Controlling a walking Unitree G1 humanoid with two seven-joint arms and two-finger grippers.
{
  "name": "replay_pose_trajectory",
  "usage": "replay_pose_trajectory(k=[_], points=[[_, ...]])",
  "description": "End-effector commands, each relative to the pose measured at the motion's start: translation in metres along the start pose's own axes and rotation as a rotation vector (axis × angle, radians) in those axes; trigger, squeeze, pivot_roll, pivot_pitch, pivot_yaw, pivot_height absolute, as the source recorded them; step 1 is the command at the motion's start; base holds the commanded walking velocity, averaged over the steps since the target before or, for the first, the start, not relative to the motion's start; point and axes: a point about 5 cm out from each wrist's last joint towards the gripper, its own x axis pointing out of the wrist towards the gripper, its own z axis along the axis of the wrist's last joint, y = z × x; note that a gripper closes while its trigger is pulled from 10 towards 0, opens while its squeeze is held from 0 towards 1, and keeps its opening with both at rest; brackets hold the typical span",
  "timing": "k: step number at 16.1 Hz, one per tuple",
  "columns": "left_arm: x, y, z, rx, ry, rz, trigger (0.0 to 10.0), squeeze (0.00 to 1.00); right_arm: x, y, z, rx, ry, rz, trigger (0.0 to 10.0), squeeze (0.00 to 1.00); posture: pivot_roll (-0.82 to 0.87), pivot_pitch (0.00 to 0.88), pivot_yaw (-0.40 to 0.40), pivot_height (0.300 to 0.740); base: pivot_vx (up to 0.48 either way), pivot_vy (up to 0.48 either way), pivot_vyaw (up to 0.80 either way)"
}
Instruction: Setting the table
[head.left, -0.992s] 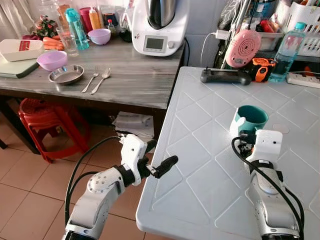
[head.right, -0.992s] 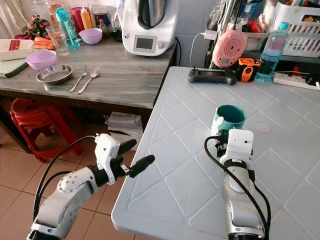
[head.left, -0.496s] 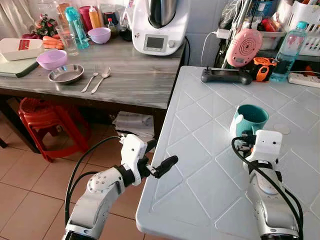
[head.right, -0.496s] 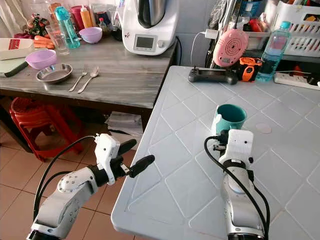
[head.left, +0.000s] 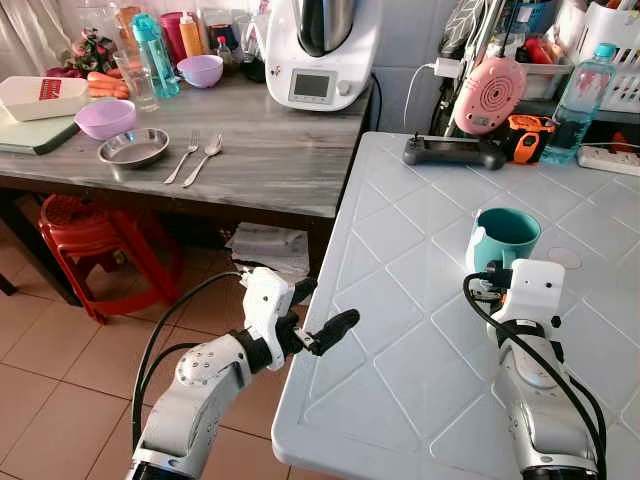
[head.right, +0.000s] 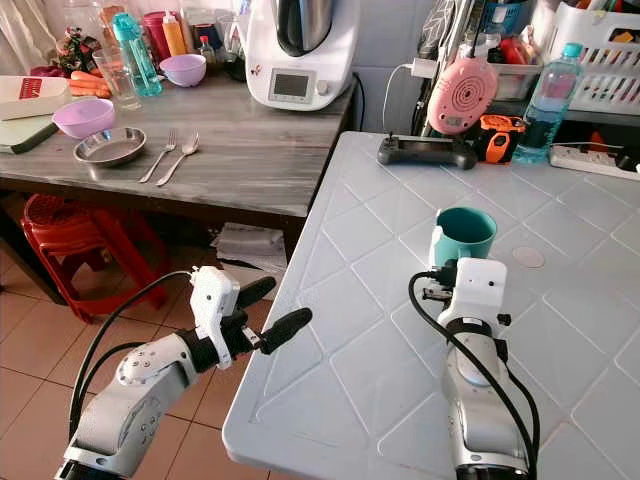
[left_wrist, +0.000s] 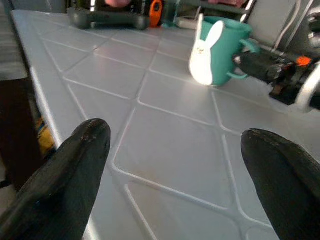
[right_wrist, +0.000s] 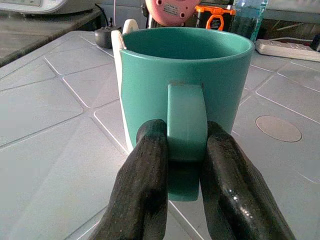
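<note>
Right end effector (right_wrist: 185, 165) pinching teal mug (right_wrist: 187, 80) handle; left end effector (left_wrist: 185, 180) spread.

The white tabletop (head.left: 420, 330) (moulded in diamond panels) carried a teal mug (head.left: 502, 238), upright, and at its far edge a black controller (head.left: 452, 151) and a water bottle (head.left: 578, 100).

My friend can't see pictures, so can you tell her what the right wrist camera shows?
The right gripper has its two black fingers shut on the handle of a teal mug, which stands upright on a white table. Behind it are a pink gadget and a water bottle.
</note>
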Motion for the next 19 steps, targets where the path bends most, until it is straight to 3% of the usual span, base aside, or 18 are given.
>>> replay_pose_trajectory(k=[1, 5, 7, 8, 9, 12, 19], points=[[-0.001, -0.001, 0.006, -0.007, -0.024, -0.024, 10.0, 0.00, 0.001, 0.000, -0.001, 0.005, 0.003, 0.000, 0.0, 0.00, -0.02, 0.008, 0.046, 0.740, 0.000, 0.000, 0.00], [-0.002, -0.002, 0.007, -0.016, -0.033, -0.023, 10.0, 0.00, 0.000, 0.000, -0.001, 0.005, 0.001, 0.001, 0.0, 0.00, -0.02, 0.010, 0.045, 0.740, 0.000, 0.000, 0.00], [0.000, 0.013, 0.004, -0.005, 0.003, 0.132, 10.0, 0.00, -0.001, 0.003, 0.008, -0.003, -0.032, 0.010, 0.0, 0.00, -0.02, 0.010, 0.046, 0.740, 0.000, 0.000, 0.00], [0.000, 0.023, 0.005, 0.024, 0.008, 0.228, 10.0, 0.00, -0.002, 0.005, 0.013, 0.016, -0.047, 0.017, 1.1, 0.00, -0.02, 0.010, 0.046, 0.740, 0.000, 0.000, 0.00], [0.000, 0.033, 0.006, 0.028, 0.022, 0.317, 10.0, 0.00, -0.003, 0.008, 0.019, 0.015, -0.063, 0.025, 10.0, 0.00, -0.02, 0.010, 0.046, 0.740, 0.000, 0.000, 0.00], [-0.003, 0.047, 0.013, 0.006, -0.017, 0.376, 10.0, 0.00, -0.009, 0.016, 0.029, 0.056, -0.091, 0.052, 10.0, 0.00, -0.03, 0.008, 0.042, 0.740, 0.000, 0.000, 0.00], [0.002, 0.047, 0.013, 0.015, -0.035, 0.366, 10.0, 0.00, -0.010, 0.015, 0.027, 0.044, -0.064, 0.056, 10.0, 0.00, -0.03, 0.003, 0.042, 0.740, 0.000, 0.000, -0.57]])
